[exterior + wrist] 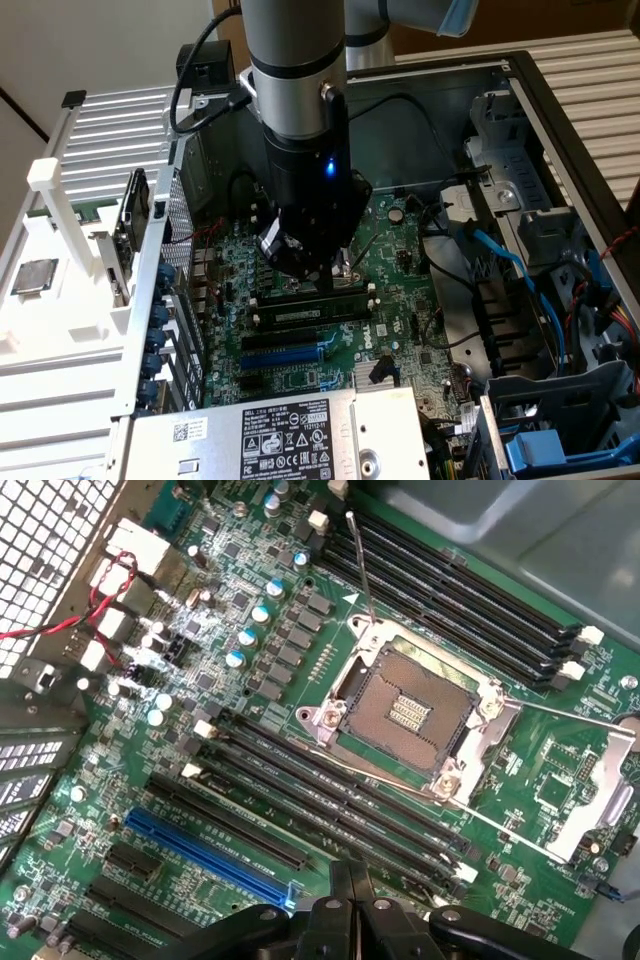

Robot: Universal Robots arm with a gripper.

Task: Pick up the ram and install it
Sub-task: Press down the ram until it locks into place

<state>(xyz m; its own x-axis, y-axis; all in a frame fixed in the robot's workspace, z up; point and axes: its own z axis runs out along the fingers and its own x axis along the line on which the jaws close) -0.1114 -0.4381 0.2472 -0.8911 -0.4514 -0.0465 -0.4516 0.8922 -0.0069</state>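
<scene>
One grey robot arm [295, 70] reaches down from the top centre of the exterior view into an open black computer case [560, 120]. Its black pincer [318, 272] hangs low over the green motherboard [400, 330] in the middle of the frame.

In the wrist view the pincer [350, 905] has its two dark fingers pressed together, and nothing can be seen between them.

The ram [310, 312], a long narrow green stick with black chips and a small white label, lies just below the pincer in the exterior view. It sits lengthwise in one of the long black memory slots, with a white latch at each end. Whether the fingertips touch its upper edge cannot be told.

Just below the ram in the exterior view runs a long blue expansion slot [285, 355], which the wrist view also shows [210, 845].

The wrist view also takes in the square open processor socket [410, 705] with its silver metal frame, flanked on two sides by banks of black memory slots.

At the bottom centre of the exterior view sits a silver metal box with a black label [270, 430]. At the far left, a square silver processor chip [33, 277] rests on a white plastic rack [60, 200] outside the case.
</scene>
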